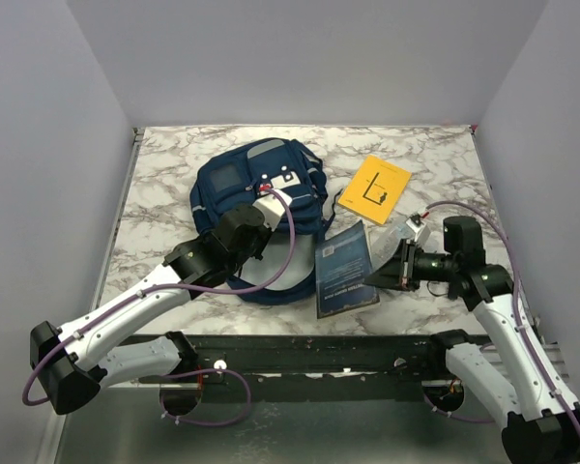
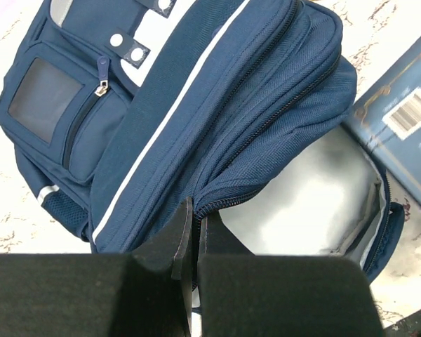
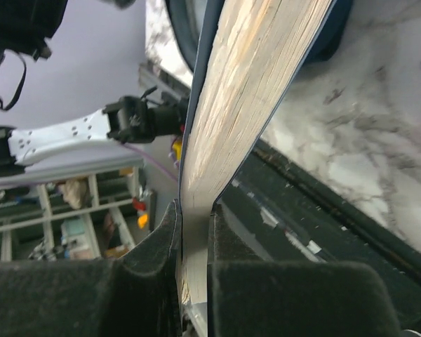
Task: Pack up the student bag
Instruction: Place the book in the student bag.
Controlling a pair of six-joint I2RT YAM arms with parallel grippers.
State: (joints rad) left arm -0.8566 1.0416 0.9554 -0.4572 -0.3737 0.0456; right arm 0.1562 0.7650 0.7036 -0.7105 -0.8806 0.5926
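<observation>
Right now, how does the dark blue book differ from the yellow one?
The dark blue book is clamped at its edge in the right gripper; the yellow book lies flat on the table, untouched. The dark blue book sits close beside the near end of the student bag, while the yellow book is farther back, off the bag's right side. Both are outside the bag.

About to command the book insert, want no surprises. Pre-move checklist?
1. Left end effector shut on bag rim: ok.
2. Bag mouth open, grey lining showing: ok.
3. Right end effector clamped on blue book: ok.
4. Blue book lined up with the mouth: not ok, it is beside the bag.
5. Room inside: cannot tell.
6. Yellow book clear of the path: ok.
</observation>
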